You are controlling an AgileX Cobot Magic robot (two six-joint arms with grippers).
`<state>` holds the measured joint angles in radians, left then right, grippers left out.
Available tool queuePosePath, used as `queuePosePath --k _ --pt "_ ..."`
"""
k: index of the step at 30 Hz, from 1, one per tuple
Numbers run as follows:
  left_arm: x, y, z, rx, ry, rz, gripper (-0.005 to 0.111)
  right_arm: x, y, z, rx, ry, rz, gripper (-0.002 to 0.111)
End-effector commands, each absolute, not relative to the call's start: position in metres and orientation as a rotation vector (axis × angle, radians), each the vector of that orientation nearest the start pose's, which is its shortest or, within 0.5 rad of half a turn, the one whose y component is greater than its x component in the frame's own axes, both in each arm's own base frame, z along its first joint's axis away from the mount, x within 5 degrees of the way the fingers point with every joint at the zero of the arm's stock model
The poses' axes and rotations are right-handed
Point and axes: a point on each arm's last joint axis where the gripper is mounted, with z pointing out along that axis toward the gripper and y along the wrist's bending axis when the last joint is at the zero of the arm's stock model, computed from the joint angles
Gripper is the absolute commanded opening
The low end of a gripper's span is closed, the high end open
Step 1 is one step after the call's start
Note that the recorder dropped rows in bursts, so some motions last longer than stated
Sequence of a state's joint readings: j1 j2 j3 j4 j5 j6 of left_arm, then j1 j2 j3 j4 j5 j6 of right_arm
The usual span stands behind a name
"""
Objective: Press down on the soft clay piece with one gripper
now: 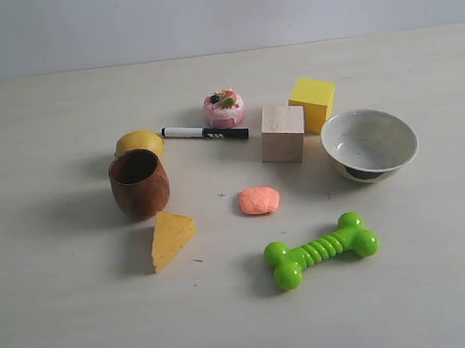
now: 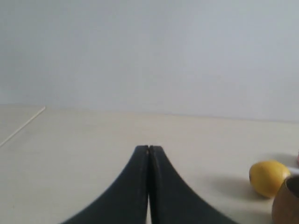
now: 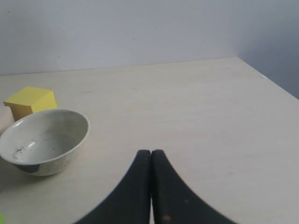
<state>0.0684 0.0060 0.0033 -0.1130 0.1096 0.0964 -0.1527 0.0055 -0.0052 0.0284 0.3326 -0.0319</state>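
The soft clay piece point(image 1: 259, 200), a small salmon-orange flattish lump, lies near the middle of the table in the exterior view, in front of the wooden cube point(image 1: 283, 134). Neither arm shows in that view. In the left wrist view my left gripper point(image 2: 148, 148) is shut with nothing between its black fingers, above bare table. My right gripper point(image 3: 151, 152) is likewise shut and empty in the right wrist view, near the bowl point(image 3: 45, 140). The clay shows in neither wrist view.
Around the clay stand a brown wooden cup point(image 1: 139, 183), a lemon point(image 1: 139, 143), a cheese wedge point(image 1: 171, 238), a marker point(image 1: 204, 132), a pink toy cake point(image 1: 223, 108), a yellow cube point(image 1: 313, 102), a white bowl point(image 1: 369, 143) and a green toy bone point(image 1: 321, 250).
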Motion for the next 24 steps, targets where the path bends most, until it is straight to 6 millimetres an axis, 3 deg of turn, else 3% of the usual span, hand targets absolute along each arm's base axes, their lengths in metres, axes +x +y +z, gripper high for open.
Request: queuePosePath --k 1,7,12,14,18,21,24 --pt "0.056 0.004 0.211 -0.063 1.501 0.041 0.0 0.054 -0.007 0.184 0.124 1.8 -0.104 0.0" --pt "0.056 0.004 0.213 -0.065 1.488 0.04 0.0 0.054 -0.007 0.184 0.125 1.8 -0.103 0.0" --pt "0.055 0.004 0.222 -0.174 1.41 -0.078 0.0 0.054 -0.007 0.184 0.124 1.8 -0.104 0.0" --pt "0.049 0.004 0.246 -0.18 1.342 -0.099 0.0 0.054 -0.007 0.184 0.124 1.8 -0.104 0.0" --pt "0.039 0.001 0.322 -0.154 1.324 -0.104 0.0 0.054 -0.007 0.184 0.124 1.8 -0.104 0.0" --pt "0.052 0.0 0.354 -0.117 1.477 -0.082 0.0 0.054 -0.007 0.184 0.124 1.8 -0.104 0.0" --pt "0.067 -0.007 0.37 -0.046 1.588 -0.14 0.0 0.054 -0.007 0.184 0.124 1.8 -0.104 0.0"
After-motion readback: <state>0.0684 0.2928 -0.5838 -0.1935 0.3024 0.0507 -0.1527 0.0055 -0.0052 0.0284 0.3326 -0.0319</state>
